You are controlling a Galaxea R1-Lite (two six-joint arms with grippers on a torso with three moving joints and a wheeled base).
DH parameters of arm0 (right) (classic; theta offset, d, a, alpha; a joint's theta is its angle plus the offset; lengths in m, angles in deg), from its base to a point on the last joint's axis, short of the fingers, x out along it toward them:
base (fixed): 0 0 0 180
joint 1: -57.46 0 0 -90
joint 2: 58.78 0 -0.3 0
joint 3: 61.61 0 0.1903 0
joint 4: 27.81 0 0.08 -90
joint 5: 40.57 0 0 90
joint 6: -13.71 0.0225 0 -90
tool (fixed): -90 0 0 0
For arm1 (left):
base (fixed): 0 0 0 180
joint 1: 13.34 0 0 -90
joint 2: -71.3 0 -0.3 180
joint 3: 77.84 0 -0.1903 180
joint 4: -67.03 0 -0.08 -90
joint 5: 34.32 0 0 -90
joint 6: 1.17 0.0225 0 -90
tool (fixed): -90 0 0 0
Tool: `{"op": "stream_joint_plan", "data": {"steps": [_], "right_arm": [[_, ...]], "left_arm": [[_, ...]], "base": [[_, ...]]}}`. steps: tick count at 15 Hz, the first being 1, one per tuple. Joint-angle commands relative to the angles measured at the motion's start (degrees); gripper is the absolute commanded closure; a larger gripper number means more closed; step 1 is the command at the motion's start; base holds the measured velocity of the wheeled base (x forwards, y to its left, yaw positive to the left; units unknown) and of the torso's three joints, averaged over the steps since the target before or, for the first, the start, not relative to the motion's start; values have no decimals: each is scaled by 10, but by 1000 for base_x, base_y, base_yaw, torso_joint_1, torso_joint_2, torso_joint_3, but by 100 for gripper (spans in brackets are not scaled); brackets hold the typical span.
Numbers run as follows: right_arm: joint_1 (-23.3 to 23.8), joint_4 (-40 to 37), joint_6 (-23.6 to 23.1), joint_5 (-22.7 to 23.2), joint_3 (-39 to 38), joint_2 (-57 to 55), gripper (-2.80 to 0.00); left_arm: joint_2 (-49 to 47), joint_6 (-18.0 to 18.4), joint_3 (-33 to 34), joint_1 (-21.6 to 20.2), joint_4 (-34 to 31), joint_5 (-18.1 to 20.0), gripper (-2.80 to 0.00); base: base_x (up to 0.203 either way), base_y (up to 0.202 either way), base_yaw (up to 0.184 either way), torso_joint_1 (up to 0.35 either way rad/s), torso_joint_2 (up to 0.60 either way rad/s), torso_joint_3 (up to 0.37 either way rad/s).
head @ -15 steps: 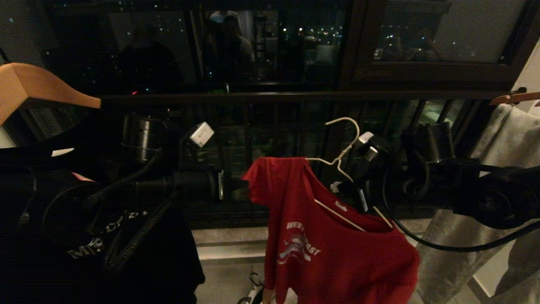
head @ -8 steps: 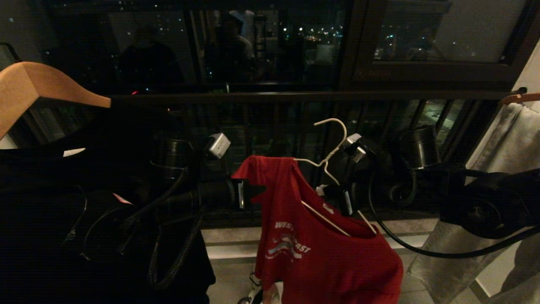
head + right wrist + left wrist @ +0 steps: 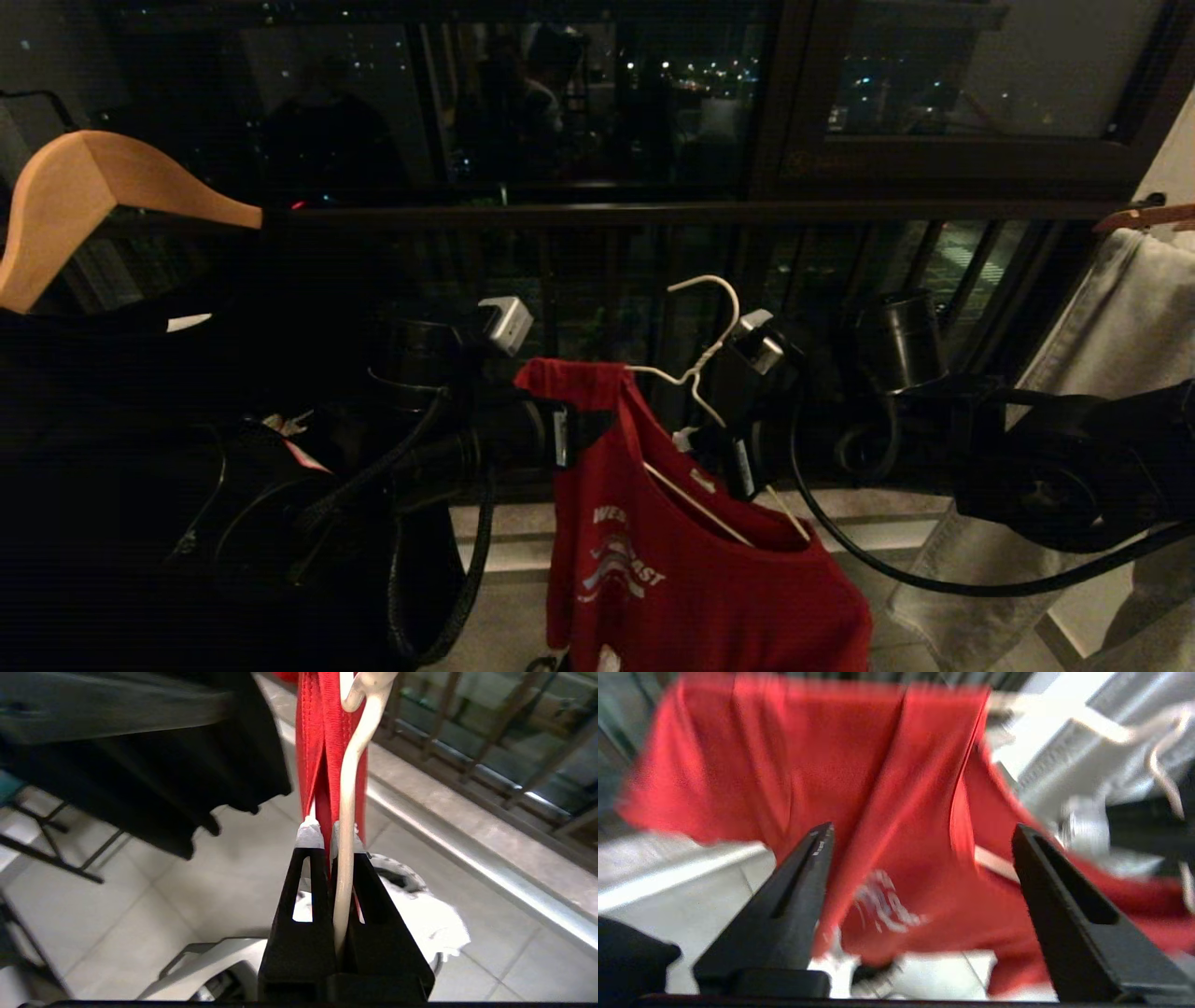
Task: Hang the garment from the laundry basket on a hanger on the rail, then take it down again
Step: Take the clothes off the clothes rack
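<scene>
Jaws of the right gripper (image 3: 329, 847) are clamped on the white wire hanger (image 3: 695, 373) together with a fold of the red T-shirt's (image 3: 691, 560) collar; jaws of the left gripper (image 3: 920, 835) stand wide apart, holding nothing, with red cloth just in front of them. From the head camera, the black T-shirt (image 3: 140, 448) fills the 8 o'clock corner, draped on a wooden hanger (image 3: 84, 187) at 10 o'clock. A pale cloth (image 3: 1074, 373) hangs down the 3 o'clock edge. Across the middle runs the dark rail (image 3: 653, 213), which the hanger's hook does not reach. The red T-shirt hangs from the wire hanger at 6 o'clock, lettering showing, its shoulder beside the left gripper. Whether the basket shows below, I cannot tell.
</scene>
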Motion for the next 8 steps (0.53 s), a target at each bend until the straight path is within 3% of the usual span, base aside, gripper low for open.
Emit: {"op": "stream_joint_plan", "data": {"steps": [1, 8], "right_arm": [[-11, 2, 2, 0, -2, 3, 0], [-14, 2, 2, 0, -5, 10, 0]], "left_arm": [[-15, 5, 3, 11, 29, -25, -280], [-39, 72, 4, 15, 41, -100, -280]], "base": [[0, 0, 0, 0, 0, 0], [0, 0, 0, 0, 0, 0]]}}
